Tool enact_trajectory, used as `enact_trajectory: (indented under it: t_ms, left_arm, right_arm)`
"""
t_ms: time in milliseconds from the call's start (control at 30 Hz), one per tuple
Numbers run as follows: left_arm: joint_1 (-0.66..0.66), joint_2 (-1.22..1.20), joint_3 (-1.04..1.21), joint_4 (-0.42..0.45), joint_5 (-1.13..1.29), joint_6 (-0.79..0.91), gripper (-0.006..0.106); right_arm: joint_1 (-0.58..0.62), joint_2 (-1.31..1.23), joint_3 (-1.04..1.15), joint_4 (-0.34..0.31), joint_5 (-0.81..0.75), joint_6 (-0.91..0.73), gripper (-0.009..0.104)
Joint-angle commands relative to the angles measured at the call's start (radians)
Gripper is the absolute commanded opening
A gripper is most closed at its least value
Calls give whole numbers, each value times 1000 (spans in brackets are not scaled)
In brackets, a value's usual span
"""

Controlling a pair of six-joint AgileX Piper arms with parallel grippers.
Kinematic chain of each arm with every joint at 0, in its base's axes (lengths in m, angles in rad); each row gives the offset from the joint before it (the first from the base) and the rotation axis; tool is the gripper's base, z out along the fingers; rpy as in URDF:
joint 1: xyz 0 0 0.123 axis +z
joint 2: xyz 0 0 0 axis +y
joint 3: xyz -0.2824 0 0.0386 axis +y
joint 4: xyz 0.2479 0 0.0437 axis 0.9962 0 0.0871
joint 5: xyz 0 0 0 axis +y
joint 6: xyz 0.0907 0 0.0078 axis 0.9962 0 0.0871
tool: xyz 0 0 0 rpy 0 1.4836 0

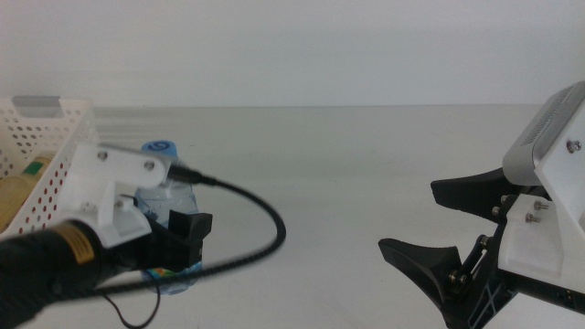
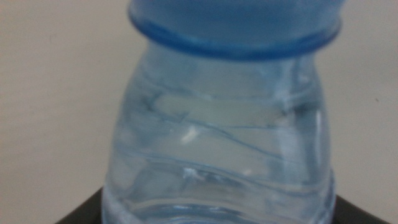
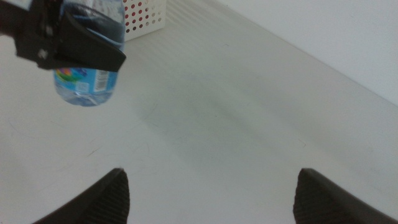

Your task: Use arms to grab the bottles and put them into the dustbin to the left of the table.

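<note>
The left pincer (image 1: 178, 239) grips the water bottle (image 1: 169, 206) beside the dustbin (image 1: 37, 151) and should lift it clear over the rim before letting go, while the right pincer (image 1: 439, 224) waits agape over the bench (image 1: 366, 164); the label's writing is unreadable.

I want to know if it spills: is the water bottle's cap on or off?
On. The blue cap sits atop the water bottle, held by the left end effector.

Plain white wall (image 1: 302, 46) behind.
</note>
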State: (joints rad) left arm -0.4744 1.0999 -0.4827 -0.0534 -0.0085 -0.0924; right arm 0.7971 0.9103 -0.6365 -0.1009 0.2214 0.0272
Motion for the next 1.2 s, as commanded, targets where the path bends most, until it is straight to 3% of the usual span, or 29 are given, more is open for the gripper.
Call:
enact_trajectory:
  t_ms: [0, 400, 733, 900, 1167]
  left_arm:
    - [1, -48, -113, 6, 66, -3, -4]
    - [176, 33, -501, 21, 673, 83, -4]
    - [475, 224, -868, -8, 1103, 302, -4]
    - [617, 321, -980, -76, 1146, 390, -4]
    - [754, 483, -1100, -84, 1163, 437, -4]
  right_arm:
    - [0, -9, -28, -9, -66, -14, 78]
    - [0, -9, -28, -9, -66, -14, 78]
    - [0, -9, -28, -9, -66, -14, 78]
    - [0, -9, -28, -9, -66, -14, 78]
    - [0, -9, -28, -9, -66, -14, 78]
